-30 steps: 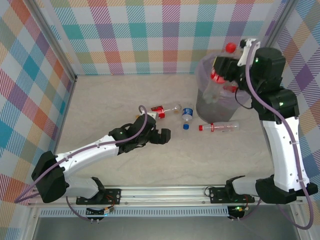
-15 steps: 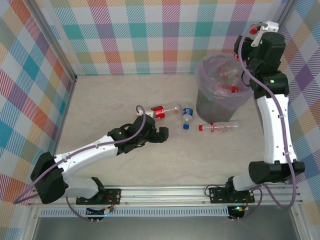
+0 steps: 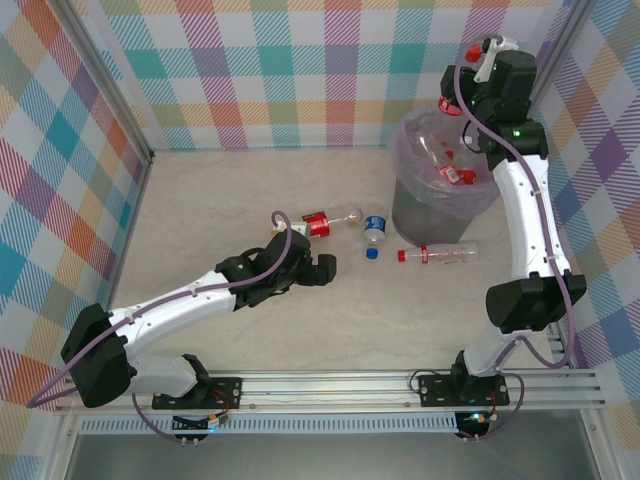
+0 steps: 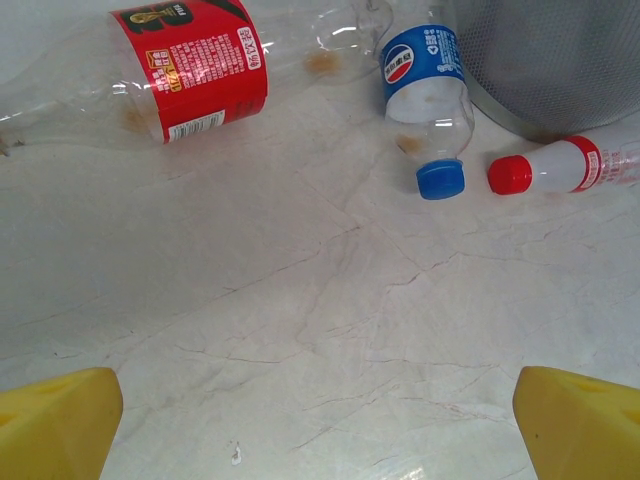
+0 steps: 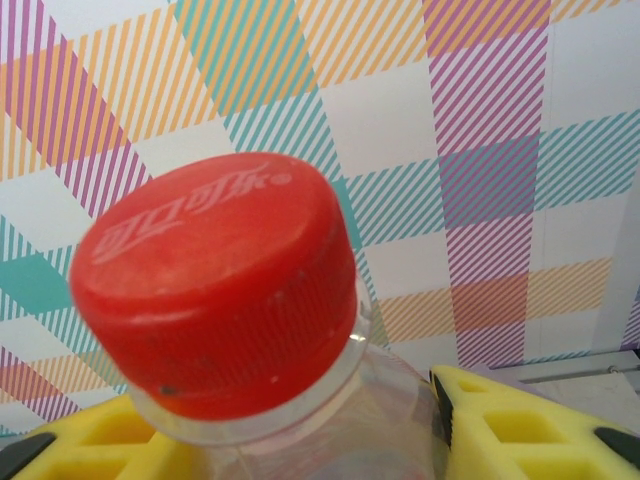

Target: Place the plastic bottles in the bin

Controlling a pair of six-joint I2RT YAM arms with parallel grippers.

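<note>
Top external view puts the bin [image 3: 425,215] near the table's far right corner, with red-labelled bottles [image 3: 457,176] inside. The right gripper [image 3: 468,98] clamps a red-capped bottle [image 5: 215,290] over its far rim, cap upward. Beside the bin lie a long bottle [image 3: 440,254], cap pointing left, and a blue-labelled bottle [image 3: 374,228], cap toward the near edge. The left gripper [image 4: 320,440] hovers wide open.

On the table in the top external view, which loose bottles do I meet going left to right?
From the left: red-labelled bottle → blue-labelled bottle → red-capped bottle.
</note>
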